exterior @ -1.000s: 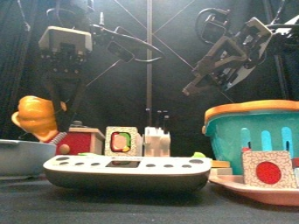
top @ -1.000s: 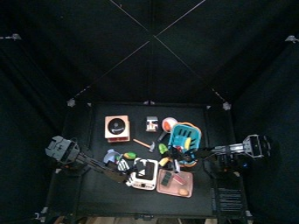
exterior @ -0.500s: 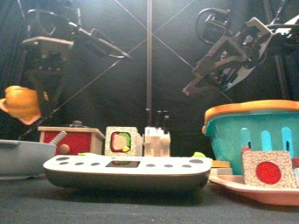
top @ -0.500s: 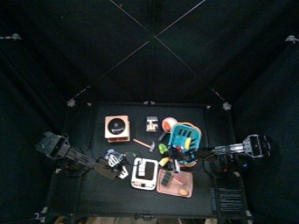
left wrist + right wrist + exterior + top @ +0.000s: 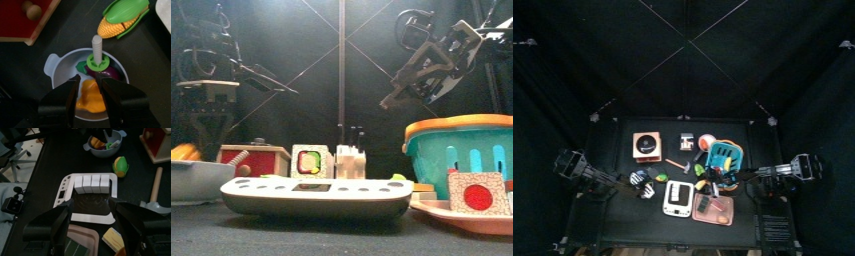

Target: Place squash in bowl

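The orange squash (image 5: 90, 95) lies inside the pale grey bowl (image 5: 57, 65), beside a purple eggplant (image 5: 110, 75) with a green top. My left gripper (image 5: 90, 102) is down in the bowl with its jaws close on either side of the squash. In the front view the squash (image 5: 183, 152) shows just above the bowl's rim (image 5: 191, 180) at the far left, under my left gripper (image 5: 209, 125). In the top view the bowl (image 5: 639, 181) is at the table's left. My right gripper (image 5: 95, 220) is open and empty, held high over the right side (image 5: 409, 88).
A corn cob (image 5: 123, 20) and a red wooden box (image 5: 27, 20) lie beside the bowl. A white keyed toy (image 5: 318, 193) sits at the front middle. A teal basket (image 5: 458, 150) and a pink tray (image 5: 472, 215) stand at the right.
My left gripper has carried the squash leftward and down, from high above the table into the bowl. The right arm has not moved.
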Robot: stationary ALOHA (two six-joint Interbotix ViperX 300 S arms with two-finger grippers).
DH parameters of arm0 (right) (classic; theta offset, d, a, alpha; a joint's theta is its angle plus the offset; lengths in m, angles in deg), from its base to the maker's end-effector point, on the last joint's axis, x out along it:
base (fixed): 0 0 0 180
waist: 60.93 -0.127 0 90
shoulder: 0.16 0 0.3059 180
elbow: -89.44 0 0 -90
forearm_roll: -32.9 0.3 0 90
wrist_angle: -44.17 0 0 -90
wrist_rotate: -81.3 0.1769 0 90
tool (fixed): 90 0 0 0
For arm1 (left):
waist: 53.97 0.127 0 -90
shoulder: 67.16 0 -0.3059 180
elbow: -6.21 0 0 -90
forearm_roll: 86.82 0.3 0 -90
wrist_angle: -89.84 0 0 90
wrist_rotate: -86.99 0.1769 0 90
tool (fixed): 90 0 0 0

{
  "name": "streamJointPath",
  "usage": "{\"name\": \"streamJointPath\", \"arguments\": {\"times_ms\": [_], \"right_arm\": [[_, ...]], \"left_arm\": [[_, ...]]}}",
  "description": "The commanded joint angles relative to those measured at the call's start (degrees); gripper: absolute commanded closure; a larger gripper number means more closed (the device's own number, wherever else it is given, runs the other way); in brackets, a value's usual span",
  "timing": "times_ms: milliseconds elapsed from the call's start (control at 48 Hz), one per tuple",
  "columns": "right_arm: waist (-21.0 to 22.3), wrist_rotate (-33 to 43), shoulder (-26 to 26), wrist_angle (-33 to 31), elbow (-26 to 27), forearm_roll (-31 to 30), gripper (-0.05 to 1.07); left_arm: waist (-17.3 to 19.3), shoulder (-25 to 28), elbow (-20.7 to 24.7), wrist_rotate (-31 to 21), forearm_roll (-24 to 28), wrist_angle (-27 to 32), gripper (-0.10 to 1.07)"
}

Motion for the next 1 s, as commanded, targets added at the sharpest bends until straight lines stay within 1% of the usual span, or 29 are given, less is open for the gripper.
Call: {"name": "streamJointPath", "arguments": {"times_ms": [0, 83, 208, 354, 646, 979], "right_arm": [[0.1, -0.1, -0.6, 0.3, 0.8, 0.1, 0.12], [0.1, -0.1, -0.6, 0.2, 0.9, 0.1, 0.12], [0.1, -0.1, -0.6, 0.3, 0.8, 0.1, 0.12], [0.1, -0.1, -0.6, 0.2, 0.8, 0.1, 0.12], [0.1, -0.1, -0.6, 0.3, 0.9, 0.1, 0.12], [0.3, -0.2, -0.2, 0.3, 1.0, 0.0, 0.12]], "left_arm": [[0.4, -1.2, 0.3, -0.5, 1.6, -1.1, 0.19], [0.4, -1.7, 0.1, -0.6, 2.5, -1.1, 0.12], [0.4, -2.4, -0.1, -0.8, 2.7, -1.1, 0.07], [0.4, -3.0, 0.1, -1.8, 4.6, -1.1, 0.07], [0.3, -5.0, -0.3, -6.2, 9.8, -1.5, 0.07], [-1.3, -5.4, -0.9, -7.5, 10.2, -3.0, 0.07]]}}
